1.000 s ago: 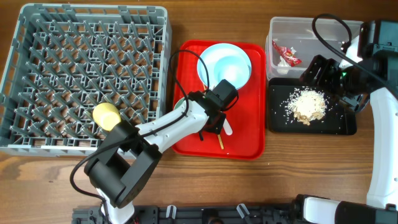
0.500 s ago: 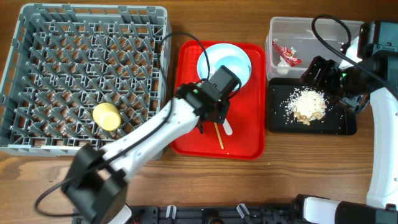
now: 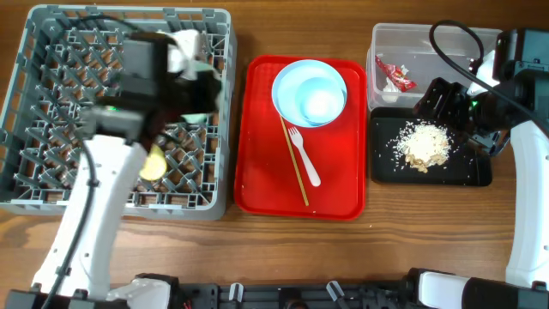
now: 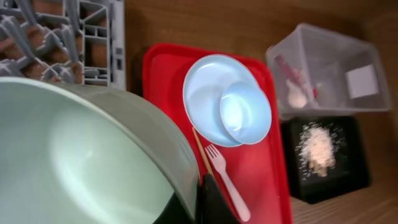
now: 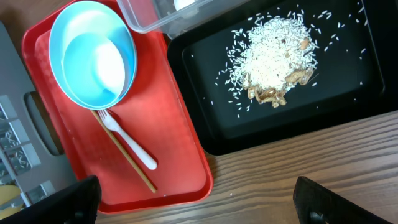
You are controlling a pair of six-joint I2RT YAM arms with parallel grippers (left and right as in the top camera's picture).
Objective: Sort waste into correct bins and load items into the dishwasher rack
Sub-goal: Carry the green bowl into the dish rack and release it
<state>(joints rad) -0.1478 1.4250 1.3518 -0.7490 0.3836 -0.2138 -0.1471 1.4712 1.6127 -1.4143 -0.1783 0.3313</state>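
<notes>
My left gripper (image 3: 199, 93) is shut on the rim of the light green bowl (image 4: 81, 155) and holds it over the right side of the grey dishwasher rack (image 3: 51, 51). The yellow-green cup (image 3: 153, 166) lies in the rack, partly under my arm. The blue plate (image 3: 287, 81) with the blue bowl (image 3: 322, 103) on it, the white fork (image 3: 305, 160) and the chopsticks (image 3: 294, 163) lie on the red tray (image 3: 257, 180). The wrapper (image 3: 396, 77) is in the clear tub (image 3: 429, 39). The rice scraps (image 3: 425, 144) are on the black tray (image 3: 467, 172). My right gripper (image 5: 199, 205) is open and empty above the black tray.
The red tray sits between the rack and the two bins. Bare wooden table (image 3: 386, 249) runs along the front edge. The right arm's cable (image 3: 446, 43) loops over the clear tub.
My left arm has lifted the green bowl off the red tray and swung left over the rack. The fork and chopsticks now lie uncovered. The right arm has not moved.
</notes>
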